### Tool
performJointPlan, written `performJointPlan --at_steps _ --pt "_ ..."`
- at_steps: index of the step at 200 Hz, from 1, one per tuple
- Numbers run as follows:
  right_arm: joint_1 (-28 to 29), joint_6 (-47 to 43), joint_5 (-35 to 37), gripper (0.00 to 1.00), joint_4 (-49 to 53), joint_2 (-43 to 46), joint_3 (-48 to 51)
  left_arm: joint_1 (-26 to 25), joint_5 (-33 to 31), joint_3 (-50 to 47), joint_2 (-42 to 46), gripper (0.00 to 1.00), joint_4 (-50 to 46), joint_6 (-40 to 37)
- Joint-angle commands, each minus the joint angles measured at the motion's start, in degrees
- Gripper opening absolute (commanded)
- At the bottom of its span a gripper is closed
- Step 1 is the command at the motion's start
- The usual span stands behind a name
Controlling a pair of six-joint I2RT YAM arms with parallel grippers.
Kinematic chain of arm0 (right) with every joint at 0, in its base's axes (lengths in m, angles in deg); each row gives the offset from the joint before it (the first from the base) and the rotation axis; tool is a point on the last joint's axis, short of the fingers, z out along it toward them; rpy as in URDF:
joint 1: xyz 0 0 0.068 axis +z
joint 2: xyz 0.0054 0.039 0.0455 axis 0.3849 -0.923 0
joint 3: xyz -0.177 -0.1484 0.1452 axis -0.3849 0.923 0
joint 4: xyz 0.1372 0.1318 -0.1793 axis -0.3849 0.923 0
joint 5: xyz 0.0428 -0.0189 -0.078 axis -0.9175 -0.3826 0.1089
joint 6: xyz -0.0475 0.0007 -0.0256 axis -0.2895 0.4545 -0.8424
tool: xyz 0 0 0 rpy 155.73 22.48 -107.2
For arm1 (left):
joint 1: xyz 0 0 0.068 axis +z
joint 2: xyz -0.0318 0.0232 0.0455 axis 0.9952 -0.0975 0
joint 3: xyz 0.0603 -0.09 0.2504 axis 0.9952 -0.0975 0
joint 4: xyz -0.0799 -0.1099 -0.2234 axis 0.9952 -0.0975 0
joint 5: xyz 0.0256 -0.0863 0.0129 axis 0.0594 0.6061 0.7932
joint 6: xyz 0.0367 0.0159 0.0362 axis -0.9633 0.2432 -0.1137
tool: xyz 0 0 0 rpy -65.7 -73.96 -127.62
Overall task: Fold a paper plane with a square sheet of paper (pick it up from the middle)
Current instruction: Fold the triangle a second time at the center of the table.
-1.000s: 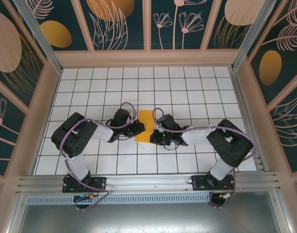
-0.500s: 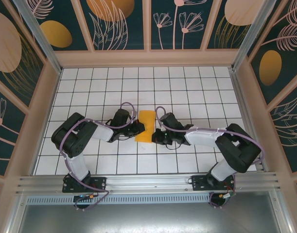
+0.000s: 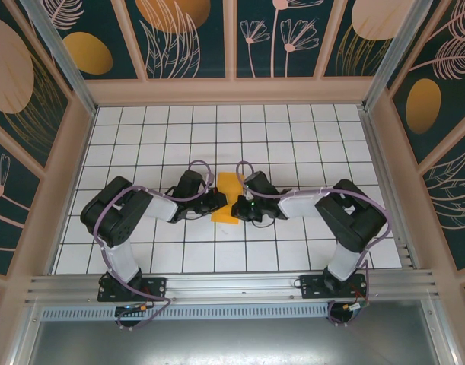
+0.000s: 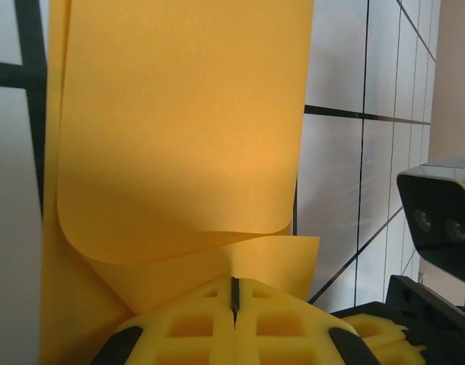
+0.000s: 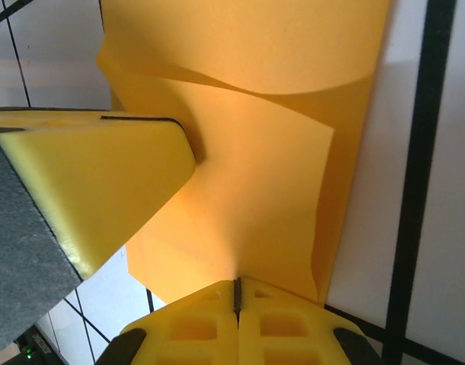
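Midway across the tabletop (image 3: 293, 144), the square sheet of paper (image 3: 227, 195) sits partly folded, one flap curling. Left gripper (image 4: 234, 286) and right gripper (image 5: 237, 287) pinch it from opposite sides, jaws pressed together.

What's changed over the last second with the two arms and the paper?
The right gripper slid left, further over the sheet of paper, and its arm's elbow swung inward toward the middle of the table, so less of the sheet's right side shows. Nothing was grabbed or released: both grippers stayed shut on the paper. The left gripper and its arm held their place.
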Motion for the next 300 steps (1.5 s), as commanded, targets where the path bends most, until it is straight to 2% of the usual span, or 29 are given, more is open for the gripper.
performJointPlan --at_steps 1,48,68,104,156,191,238,287,300 --pt "0.1 1.2 0.9 0.01 3.7 1.8 4.1 0.2 -3.6 -0.9 -2.8 0.0 -7.5 -1.8" --pt "0.2 -0.1 -1.1 0.04 4.9 7.1 8.0 0.1 -4.0 -0.6 -2.9 0.0 -7.9 -1.9" --pt "0.1 -0.6 1.2 0.04 7.8 9.1 8.2 0.2 -3.9 -0.7 -2.8 0.0 -7.8 -1.9" --pt "0.2 -0.1 0.5 0.03 3.8 13.0 5.3 0.2 -3.7 -0.7 -2.6 0.0 -7.7 -2.0" --pt "0.6 2.3 -2.0 0.0 -1.5 3.7 -0.3 0.1 -3.4 -0.6 -2.6 0.0 -7.6 -2.0" --pt "0.4 2.8 -1.0 0.0 1.1 -0.8 -0.9 0.1 -3.4 -0.8 -2.5 0.0 -7.6 -2.0" --pt "0.4 2.5 -0.1 0.01 3.4 0.9 4.6 0.2 -4.0 -0.6 -2.3 0.0 -8.0 -2.3" --pt "0.5 2.0 -0.7 0.01 3.4 1.4 4.5 0.2 -4.6 0.8 -1.3 0.0 -9.9 -3.4" --pt "0.5 2.0 -0.5 0.01 3.4 0.9 4.4 0.2 -4.2 1.3 -0.1 0.04 -10.0 -4.0"
